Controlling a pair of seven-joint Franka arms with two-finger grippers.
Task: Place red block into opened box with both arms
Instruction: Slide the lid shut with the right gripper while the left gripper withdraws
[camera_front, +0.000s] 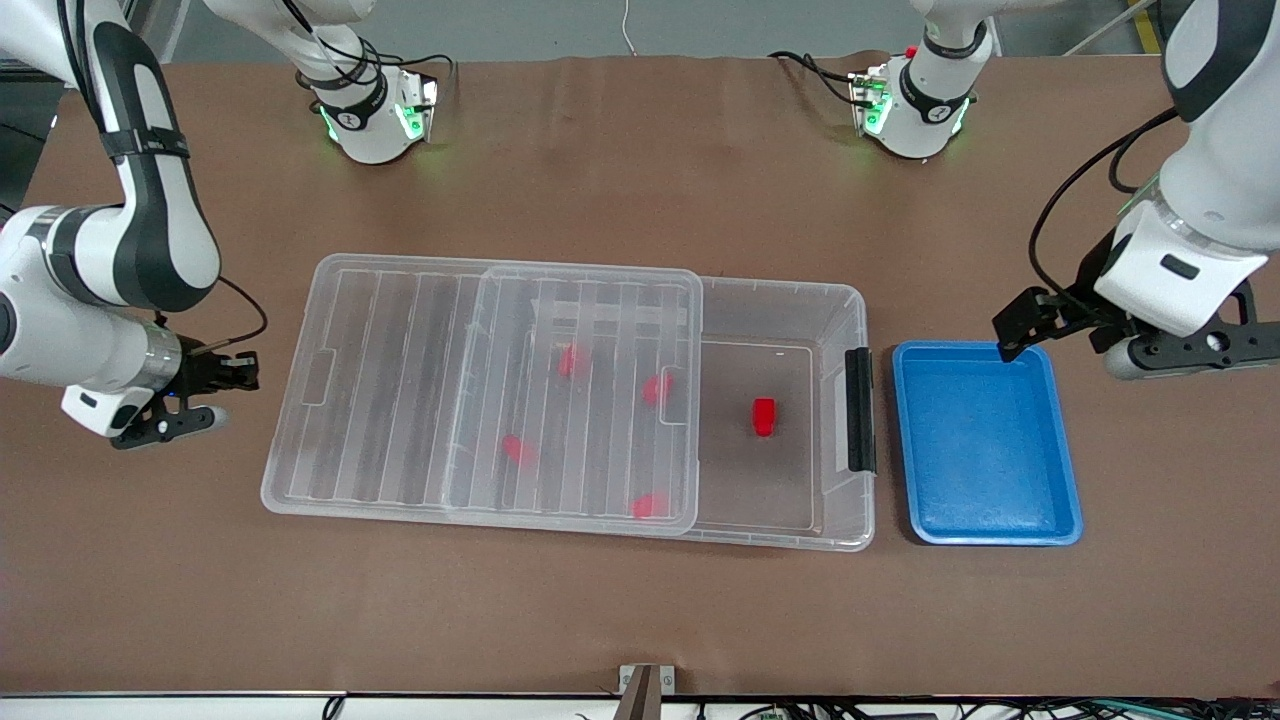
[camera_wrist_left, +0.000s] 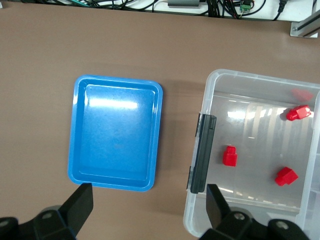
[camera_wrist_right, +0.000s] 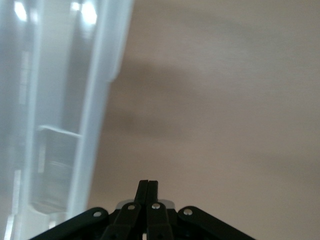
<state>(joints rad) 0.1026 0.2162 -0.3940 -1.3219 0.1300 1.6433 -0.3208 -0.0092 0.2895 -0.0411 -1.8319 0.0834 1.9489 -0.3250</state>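
Note:
The clear box (camera_front: 790, 292) lies mid-table, and its ribbed lid (camera_front: 480, 390) is slid toward the right arm's end. A red block (camera_front: 764, 416) lies in the uncovered part near the black clip (camera_front: 860, 410). Several more red blocks show through the lid. My left gripper (camera_front: 1030, 318) hangs open and empty over the blue tray's corner. In the left wrist view the left gripper (camera_wrist_left: 150, 210) stands wide, with the red block (camera_wrist_left: 229, 156) in the box (camera_wrist_left: 215, 85). My right gripper (camera_front: 235, 372) is shut on nothing, well above the table beside the lid's end. In its own view the right gripper (camera_wrist_right: 148, 185) is close to the lid (camera_wrist_right: 95, 125).
A blue tray (camera_front: 985, 445) with nothing in it sits beside the box toward the left arm's end, also seen as the tray (camera_wrist_left: 117, 132) in the left wrist view. Brown tabletop surrounds both. The arms' bases stand along the table edge farthest from the front camera.

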